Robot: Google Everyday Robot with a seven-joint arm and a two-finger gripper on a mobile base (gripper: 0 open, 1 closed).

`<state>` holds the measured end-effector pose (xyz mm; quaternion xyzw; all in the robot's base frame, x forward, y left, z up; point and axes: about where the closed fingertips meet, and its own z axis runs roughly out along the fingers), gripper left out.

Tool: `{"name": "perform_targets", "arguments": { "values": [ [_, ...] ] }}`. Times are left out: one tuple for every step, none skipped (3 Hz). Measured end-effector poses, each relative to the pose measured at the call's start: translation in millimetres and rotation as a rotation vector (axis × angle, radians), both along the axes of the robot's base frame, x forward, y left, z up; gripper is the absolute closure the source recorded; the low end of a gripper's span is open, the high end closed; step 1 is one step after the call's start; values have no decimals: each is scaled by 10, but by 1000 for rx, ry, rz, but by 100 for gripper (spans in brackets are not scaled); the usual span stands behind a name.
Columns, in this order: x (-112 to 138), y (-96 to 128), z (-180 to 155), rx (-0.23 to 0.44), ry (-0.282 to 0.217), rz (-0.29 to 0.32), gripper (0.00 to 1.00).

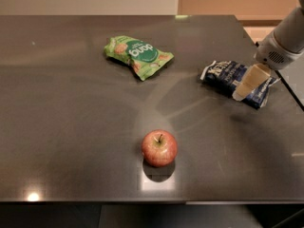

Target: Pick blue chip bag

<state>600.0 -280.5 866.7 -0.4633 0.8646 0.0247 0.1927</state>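
The blue chip bag (222,73) lies flat at the right side of the dark table (71,118), its white lettering facing up. My gripper (248,83) comes in from the upper right on a white arm (280,44) and hangs right over the bag's right half, covering part of it. I cannot tell whether it touches the bag.
A green snack bag (137,56) lies at the back middle of the table. A red apple (159,147) stands at the front middle. The table's right edge runs just past the blue bag, with pale floor beyond.
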Motion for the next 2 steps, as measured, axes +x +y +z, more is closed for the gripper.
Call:
{"name": "perform_targets", "arguments": {
  "values": [
    [107, -12, -111, 4, 22, 0, 0],
    [178, -21, -188, 6, 38, -1, 0]
  ]
}}
